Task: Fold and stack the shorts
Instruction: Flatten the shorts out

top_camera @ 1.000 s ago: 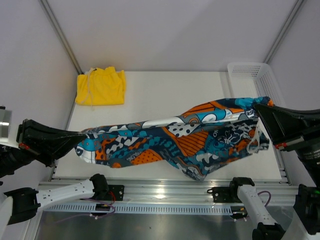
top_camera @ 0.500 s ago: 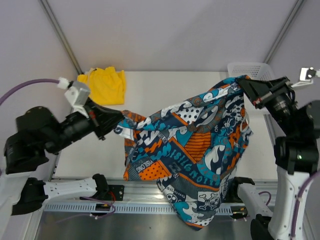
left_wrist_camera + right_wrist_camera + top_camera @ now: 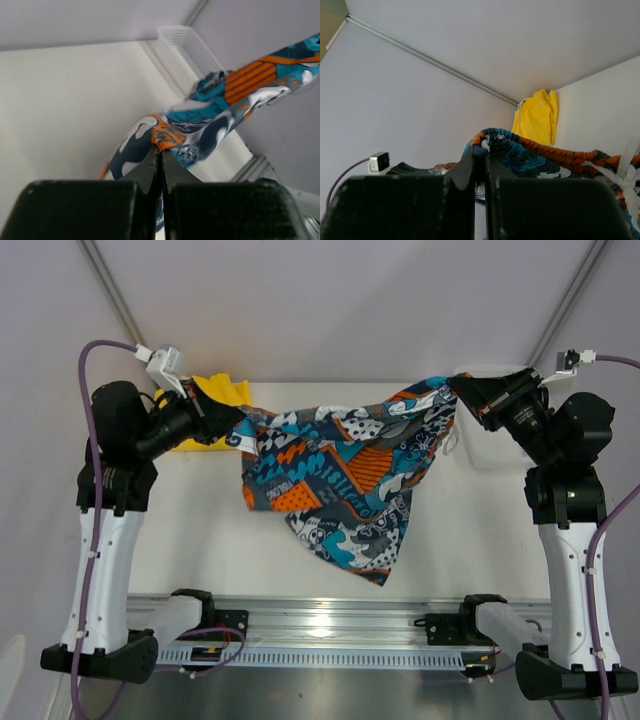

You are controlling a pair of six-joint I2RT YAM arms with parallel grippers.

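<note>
- Printed shorts (image 3: 345,475) hang in the air over the table (image 3: 190,540), stretched between the two arms, with one loose corner drooping toward the near edge.
- Left tool (image 3: 160,149) is pressed tight on one upper corner of the cloth.
- Right tool (image 3: 480,152) pinches a bunched roll of fabric at the opposite corner.
- Yellow shorts (image 3: 228,391) lie at the far left corner, just behind the left tool.
- Slipping looks likely: each pinch holds little cloth, so a sharp pull apart could free a corner.
- Lowering near the yellow shorts could drag or rumple them.
- The uneven sag may crease on landing and spoil the fold.
</note>
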